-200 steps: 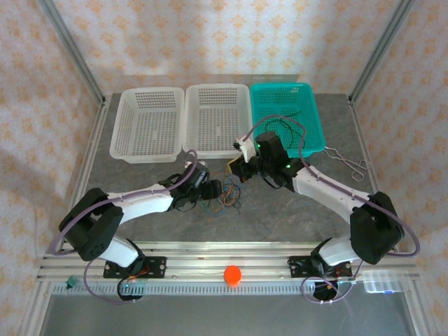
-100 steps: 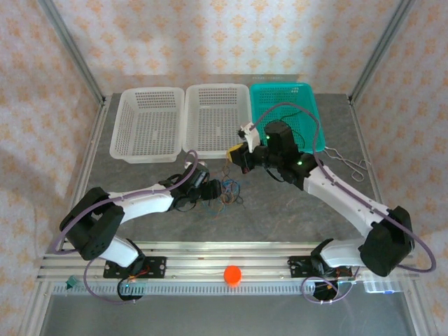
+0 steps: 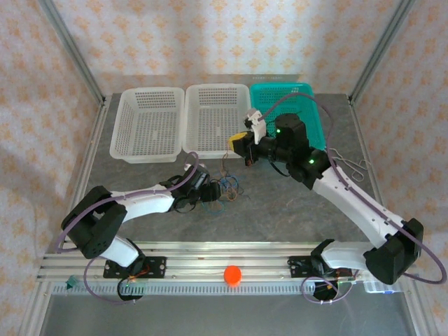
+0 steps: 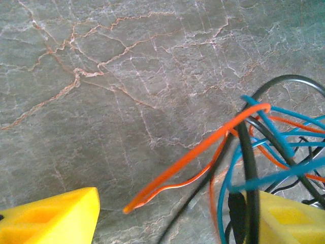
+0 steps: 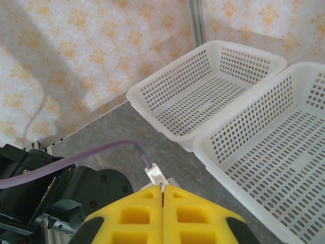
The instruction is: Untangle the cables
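The cables (image 3: pixel 227 187) lie as a small black, red and blue tangle on the table's middle. My left gripper (image 3: pixel 212 190) sits low at the tangle's left, open. In the left wrist view its yellow fingers (image 4: pixel 51 216) stand wide apart. Black (image 4: pixel 245 152) and blue (image 4: pixel 274 137) cables run over the right finger, and an orange-red loop (image 4: pixel 203 147) lifts off the table. My right gripper (image 3: pixel 238 145) hangs raised in front of the middle basket. Its yellow pads are pressed together (image 5: pixel 163 192), and a thin strand (image 3: pixel 225 162) drops from it to the tangle.
Two white baskets (image 3: pixel 148 91) (image 3: pixel 217 87) and a teal basket (image 3: pixel 280 86) line the back of the table. A white cable lies right of the teal basket. An orange ball (image 3: pixel 232 274) rests on the front rail. The left arm's black wrist (image 5: pixel 76 193) is below the right gripper.
My right gripper has risen, drawing a strand up out of the tangle. The left gripper has stayed in place, still open.
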You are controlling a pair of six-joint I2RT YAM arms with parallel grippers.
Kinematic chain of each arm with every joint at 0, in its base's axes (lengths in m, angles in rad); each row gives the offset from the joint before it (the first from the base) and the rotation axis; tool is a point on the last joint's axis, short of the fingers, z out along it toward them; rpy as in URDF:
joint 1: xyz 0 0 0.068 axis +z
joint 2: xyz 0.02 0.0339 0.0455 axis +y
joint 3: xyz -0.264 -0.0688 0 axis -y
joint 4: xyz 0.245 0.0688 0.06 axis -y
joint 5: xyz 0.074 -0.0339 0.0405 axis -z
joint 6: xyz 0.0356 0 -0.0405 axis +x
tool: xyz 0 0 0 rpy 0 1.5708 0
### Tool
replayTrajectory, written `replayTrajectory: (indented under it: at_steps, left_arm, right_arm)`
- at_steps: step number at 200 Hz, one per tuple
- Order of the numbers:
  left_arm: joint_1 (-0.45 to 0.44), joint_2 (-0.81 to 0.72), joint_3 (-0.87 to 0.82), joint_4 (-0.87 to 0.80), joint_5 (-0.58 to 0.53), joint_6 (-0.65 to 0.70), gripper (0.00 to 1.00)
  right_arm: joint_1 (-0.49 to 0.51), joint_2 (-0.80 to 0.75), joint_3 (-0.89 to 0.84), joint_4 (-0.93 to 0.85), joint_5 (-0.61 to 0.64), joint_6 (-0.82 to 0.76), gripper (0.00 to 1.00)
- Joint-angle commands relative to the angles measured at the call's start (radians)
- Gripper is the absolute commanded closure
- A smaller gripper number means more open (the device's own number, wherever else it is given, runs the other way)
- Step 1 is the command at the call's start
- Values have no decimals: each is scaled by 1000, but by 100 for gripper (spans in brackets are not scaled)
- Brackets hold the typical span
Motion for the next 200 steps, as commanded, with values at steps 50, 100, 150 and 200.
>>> replayTrajectory:
  at_steps: [50, 100, 150, 200]
  left_arm:
    - [-13, -352, -94, 58, -152, 20, 11]
    - [-13, -525, -94, 58, -157, 119, 8]
    - [-12, -414, 23, 120, -6, 225, 11]
    - [-12, -314, 121, 131, 21, 303, 12]
  right_arm:
    - [4, -1, -18, -2, 39, 65, 100]
    - [4, 26, -22, 10, 42, 90, 100]
    - [4, 87, 93, -96, 40, 163, 100]
    - [4, 89, 88, -105, 31, 176, 100]
